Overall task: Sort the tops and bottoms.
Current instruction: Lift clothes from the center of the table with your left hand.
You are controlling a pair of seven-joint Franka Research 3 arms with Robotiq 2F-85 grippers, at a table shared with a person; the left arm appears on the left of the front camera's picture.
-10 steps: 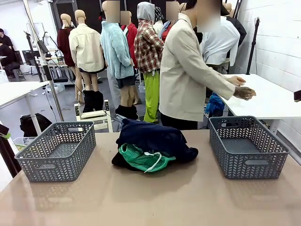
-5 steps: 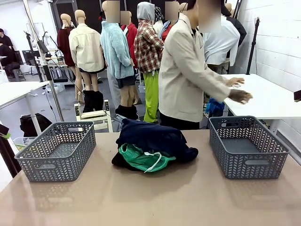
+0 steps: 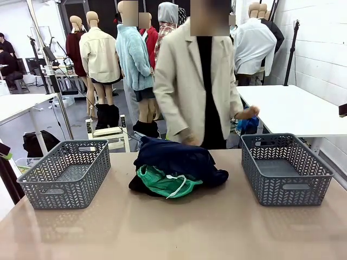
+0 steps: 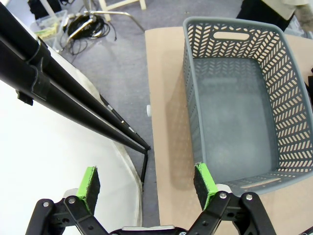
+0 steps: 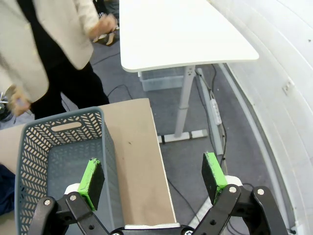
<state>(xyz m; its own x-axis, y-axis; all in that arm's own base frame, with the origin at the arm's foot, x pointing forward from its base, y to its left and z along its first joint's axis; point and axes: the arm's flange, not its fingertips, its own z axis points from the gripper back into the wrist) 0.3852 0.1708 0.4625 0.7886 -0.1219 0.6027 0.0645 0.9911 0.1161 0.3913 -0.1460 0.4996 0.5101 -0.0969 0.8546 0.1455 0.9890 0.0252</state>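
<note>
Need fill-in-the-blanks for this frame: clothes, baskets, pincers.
The clothes pile sits ___ the left basket and the right basket.
The garment with the white drawstring is ___ in colour.
The left pincer and the right pincer are both ___.
Missing words: between; green; open.

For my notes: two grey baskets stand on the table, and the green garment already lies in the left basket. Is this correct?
No. The green garment is not in the left basket, which is empty; it lies on the table, partly under the navy garment. The front view shows this. The rest is correct.
</note>
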